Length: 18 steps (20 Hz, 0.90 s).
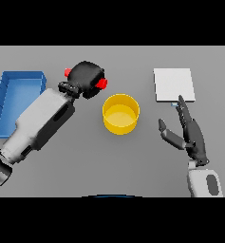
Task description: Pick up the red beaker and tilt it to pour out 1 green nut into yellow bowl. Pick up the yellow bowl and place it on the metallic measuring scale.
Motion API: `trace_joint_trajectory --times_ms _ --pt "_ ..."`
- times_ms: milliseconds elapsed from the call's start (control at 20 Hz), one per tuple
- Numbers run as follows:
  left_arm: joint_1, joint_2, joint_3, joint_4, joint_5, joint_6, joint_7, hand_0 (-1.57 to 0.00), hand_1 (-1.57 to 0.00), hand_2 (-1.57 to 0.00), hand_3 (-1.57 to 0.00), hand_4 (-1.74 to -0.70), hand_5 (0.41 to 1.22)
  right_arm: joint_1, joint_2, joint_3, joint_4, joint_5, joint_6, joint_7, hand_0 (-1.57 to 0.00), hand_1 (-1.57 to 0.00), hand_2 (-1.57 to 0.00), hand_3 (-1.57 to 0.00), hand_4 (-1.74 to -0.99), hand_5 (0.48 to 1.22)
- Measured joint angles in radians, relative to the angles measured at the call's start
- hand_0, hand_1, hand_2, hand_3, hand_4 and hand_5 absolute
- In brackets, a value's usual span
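1. The left hand (87,77) sits above and to the left of the table's middle, its dark fingers curled round the red beaker (102,83). Only two small red patches of the beaker show, one at the hand's right edge and one at its upper left; the rest is hidden in the grip.
2. How the beaker is tilted cannot be told, and nothing of its inside is visible, so no nut can be counted there.
3. The red patch on the right points toward the yellow bowl (120,114), which stands just below and to the right of the left hand, near but apart from it.
4. There is one yellow bowl. It stands upright near the table's middle, and its inside shows only yellow; no green nut can be made out in it.
5. The right hand (190,133) hovers to the right of the bowl, well apart from it, fingers straight and spread, thumb out to the left, holding nothing.
6. One metallic measuring scale (174,84), a pale square plate, lies at the upper right. The right hand's fingertips reach its lower edge; contact cannot be judged.
7. One blue tray (4,95) lies at the far left, partly behind the left arm. Its visible floor is bare blue.
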Motion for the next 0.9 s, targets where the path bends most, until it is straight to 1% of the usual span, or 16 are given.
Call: trace_joint_trajectory --times_ms 50,100,150,200,250,400,500,550,600,700,750,850,900 --pt "-0.013 0.007 -0.035 0.007 -0.019 -0.024 -0.011 -1.57 -1.57 -1.57 -1.4 -1.65 1.213 -0.008 0.0 -0.007 0.004 -0.004 -0.004 0.012 0.0 0.0 0.0 0.0 -1.279 0.661" --pt "-0.039 0.013 -0.061 0.016 -0.036 -0.05 -0.001 -1.57 -1.57 -1.57 -1.36 -1.66 1.214 -0.017 0.014 -0.005 0.01 -0.014 -0.004 0.023 0.0 0.0 0.0 0.0 -1.279 0.651" --pt "-0.067 0.005 -0.086 0.02 -0.047 -0.086 0.025 -1.57 -1.57 -1.57 -1.33 -1.68 1.216 -0.018 0.013 -0.008 0.009 -0.013 -0.008 0.019 0.0 0.0 0.0 0.0 -1.283 0.644" --pt "-0.086 0.003 -0.113 0.034 -0.059 -0.108 0.03 -1.57 -1.57 -1.57 -1.31 -1.68 1.217 -0.009 0.015 -0.01 0.01 -0.025 0.0 0.019 0.0 0.0 0.0 0.0 -1.292 0.635" --pt "-0.105 0.01 -0.148 0.044 -0.077 -0.14 0.025 -1.57 -1.57 -1.57 -1.3 -1.69 1.218 -0.006 0.013 -0.013 0.004 -0.028 0.001 0.02 0.0 0.0 0.0 0.0 -1.299 0.627" --pt "-0.158 0.008 -0.222 0.07 -0.11 -0.181 0.009 -1.57 -1.57 -1.57 -1.2 -1.71 1.219 -0.002 0.02 -0.018 0.016 -0.051 0.015 0.011 0.0 0.0 0.0 0.0 -1.301 0.607" --pt "-0.2 0.0 -0.264 0.099 -0.129 -0.192 -0.009 -1.57 -1.57 -1.57 -1.34 -1.72 1.22 -0.002 0.019 -0.02 0.004 -0.05 0.01 0.004 0.0 0.0 0.0 0.0 -1.297 0.607" --pt "-0.226 -0.009 -0.287 0.119 -0.141 -0.194 -0.021 -1.57 -1.57 -1.57 -1.38 -1.72 1.22 -0.009 0.021 -0.018 0.013 -0.048 0.011 0.006 0.0 0.0 0.0 0.0 -1.299 0.605" --pt "-0.249 -0.007 -0.312 0.127 -0.158 -0.19 -0.038 -1.57 -1.57 -1.57 -1.42 -1.73 1.22 -0.019 0.019 -0.022 0.016 -0.05 0.009 0.02 0.0 0.0 0.0 0.0 -1.3 0.601" --pt "-0.274 -0.022 -0.364 0.137 -0.184 -0.199 -0.038 -1.57 -1.57 -1.57 -1.47 -1.73 1.221 -0.006 0.015 -0.023 0.017 -0.039 0.003 0.006 0.0 0.0 0.0 0.0 -1.298 0.599" --pt "-0.289 -0.015 -0.384 0.141 -0.192 -0.201 -0.059 -1.57 -1.57 -1.57 -1.49 -1.73 1.221 -0.007 0.007 -0.029 0.019 -0.039 0.001 0.013 0.0 0.0 0.0 0.0 -1.299 0.601" --pt "-0.301 -0.011 -0.43 0.134 -0.218 -0.191 -0.063 -1.57 -1.57 -1.57 -1.52 -1.74 1.221 -0.016 0.01 -0.02 0.028 -0.023 -0.004 0.014 0.0 0.0 0.0 0.0 -1.291 0.603" --pt "-0.315 -0.016 -0.45 0.153 -0.231 -0.176 -0.07 -1.57 -1.57 -1.57 -1.53 -1.74 1.221 -0.012 0.008 -0.025 0.029 -0.028 -0.001 0.009 0.0 0.0 0.0 0.0 -1.29 0.604"
